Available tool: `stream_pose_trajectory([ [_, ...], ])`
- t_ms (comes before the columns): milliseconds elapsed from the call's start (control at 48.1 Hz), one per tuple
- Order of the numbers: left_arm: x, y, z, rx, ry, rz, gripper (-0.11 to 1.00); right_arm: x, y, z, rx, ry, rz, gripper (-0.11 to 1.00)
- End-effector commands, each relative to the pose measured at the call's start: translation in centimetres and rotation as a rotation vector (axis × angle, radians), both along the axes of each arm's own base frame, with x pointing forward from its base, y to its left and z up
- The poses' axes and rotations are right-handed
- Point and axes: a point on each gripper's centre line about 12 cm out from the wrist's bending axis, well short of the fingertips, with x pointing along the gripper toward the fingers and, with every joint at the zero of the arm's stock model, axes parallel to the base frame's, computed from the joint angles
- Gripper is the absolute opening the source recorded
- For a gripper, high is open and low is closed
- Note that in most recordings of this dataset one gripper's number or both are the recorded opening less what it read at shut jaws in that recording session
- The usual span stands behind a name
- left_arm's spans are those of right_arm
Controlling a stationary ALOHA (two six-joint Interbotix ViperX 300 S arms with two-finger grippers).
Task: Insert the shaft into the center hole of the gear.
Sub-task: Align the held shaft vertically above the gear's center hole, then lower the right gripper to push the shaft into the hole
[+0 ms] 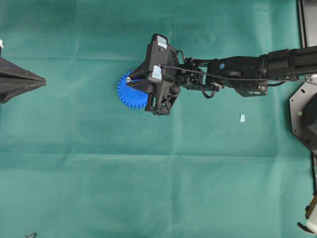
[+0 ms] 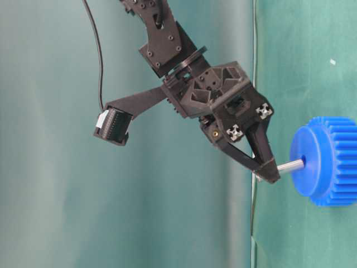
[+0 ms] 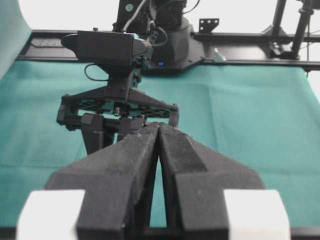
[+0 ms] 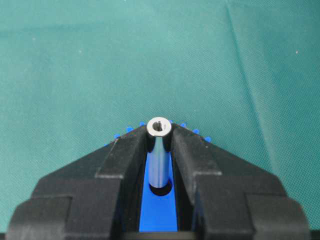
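**Shaft gripped at the gear hub**

You will find no legible writing. Your right gripper (image 2: 266,170) is clamped on the silvery shaft (image 2: 291,166), whose tip meets the center hole (image 2: 302,162) of the blue toothed gear (image 2: 329,161), frame right. Your left gripper (image 3: 159,131) is closed and holds nothing.

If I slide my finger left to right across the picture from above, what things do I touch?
Left gripper → gear → right gripper holding the shaft → small pale scrap.
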Motion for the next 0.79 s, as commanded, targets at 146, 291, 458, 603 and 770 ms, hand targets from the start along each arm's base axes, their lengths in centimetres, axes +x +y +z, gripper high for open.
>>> stream_pose_trajectory([
  [146, 0.2, 0.0, 1.2, 0.005, -0.031, 0.001, 0.0, -0.2, 0.0, 0.9, -0.001, -0.022, -0.004, 0.19],
  [291, 0.2, 0.0, 1.2, 0.005, -0.031, 0.001, 0.0, -0.7, -0.2, 1.6, -0.003, -0.034, -0.008, 0.19],
  [458, 0.2, 0.0, 1.2, 0.005, -0.032, 0.001, 0.0, -1.0, -0.2, 1.8, -0.004, -0.037, -0.009, 0.19],
  [603, 0.2, 0.0, 1.3, 0.005, -0.034, 0.001, 0.0, -1.0, -0.2, 1.8, -0.004, -0.037, -0.009, 0.19],
  [770, 0.2, 0.0, 1.3, 0.005, -0.034, 0.001, 0.0, -1.0, -0.2, 1.8, -0.004, -0.037, -0.009, 0.19],
])
